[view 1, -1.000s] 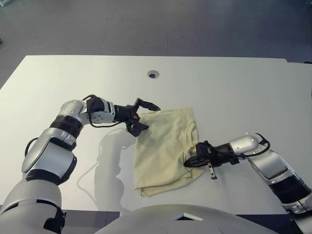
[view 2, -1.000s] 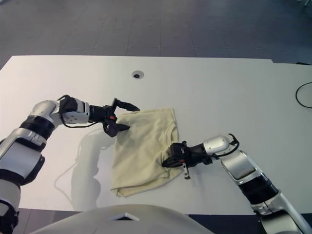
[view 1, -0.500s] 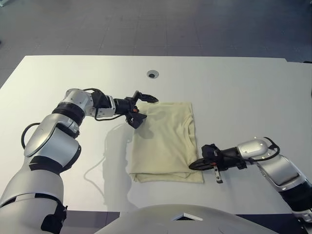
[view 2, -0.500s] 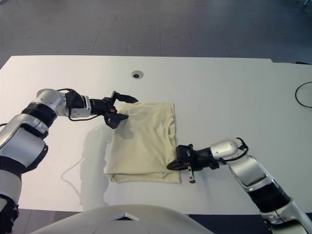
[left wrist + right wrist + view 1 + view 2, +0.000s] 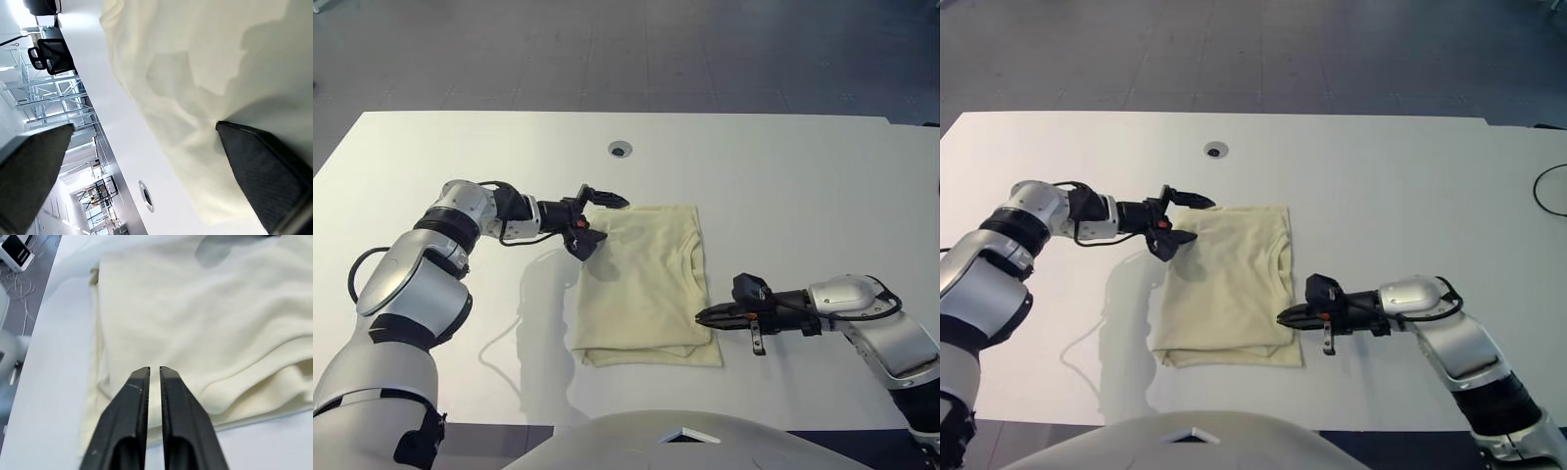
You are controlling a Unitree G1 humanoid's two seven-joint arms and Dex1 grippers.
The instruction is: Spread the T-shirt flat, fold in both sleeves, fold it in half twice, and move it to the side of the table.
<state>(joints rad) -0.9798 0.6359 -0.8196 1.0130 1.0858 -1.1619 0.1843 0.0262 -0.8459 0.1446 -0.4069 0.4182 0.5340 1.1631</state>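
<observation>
"T-shirt [image 5: 646, 284] first, head camera: where is it?" the checker asks.

"Near the middle of the table [image 5: 783, 176], a pale yellow rectangle with its long side running 12 to 6 o'clock," the operator says. "No sleeve sticks out, the neckline sits on its 3 o'clock edge, and stacked layers show along the 6 o'clock end. The cable hole [image 5: 621, 149] is at its 12 o'clock, well apart."

"And the arms?"

"The left gripper [image 5: 605, 227] hangs over the shirt's 11 o'clock corner with its fingers spread wide and nothing in them. The right gripper [image 5: 700, 316] lies low at the 4 o'clock edge, fingers drawn together, tips right at the hem."

"Left wrist camera?"

"Two dark fingers far apart, with wrinkled cloth beneath the gap and none of it pinched."

"Right wrist camera?"

"Its fingers lie side by side with only a slit between them, above the layered edge. Nothing looks clamped, though I cannot tell from this angle whether the tips brush the fabric."

"So how far along?"

"I judge the spreading and both sleeve folds done, and at least one half fold too, since the neckline lies on an outer edge. The rectangle is long, so a second half fold probably remains. The shirt sits mid-table, so the move to the side is not yet done."
</observation>
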